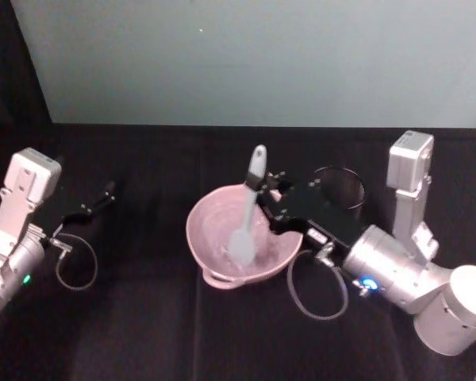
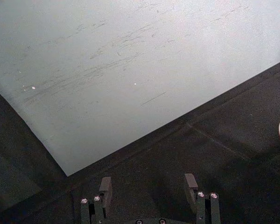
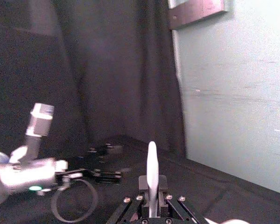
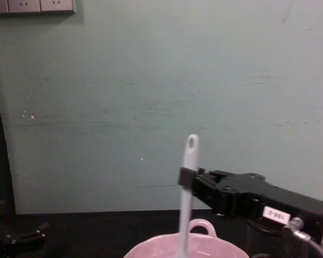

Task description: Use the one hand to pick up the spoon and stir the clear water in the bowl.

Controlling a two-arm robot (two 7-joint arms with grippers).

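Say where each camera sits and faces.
Head view: high, looking down on the bowl between left claw and right claw.
Chest view: low, facing the wall across the bowl; right claw at right.
Left wrist view: behind the open left claw, facing table and wall.
Right wrist view: behind the right claw, shut on the spoon.
Shared by head and chest: the spoon standing in the bowl.

The right hand reaches forward and inward from the robot's right, its silver wrist angled low behind it and its fingers clamped on the spoon, while the left hand sits parked far left, fingers apart.
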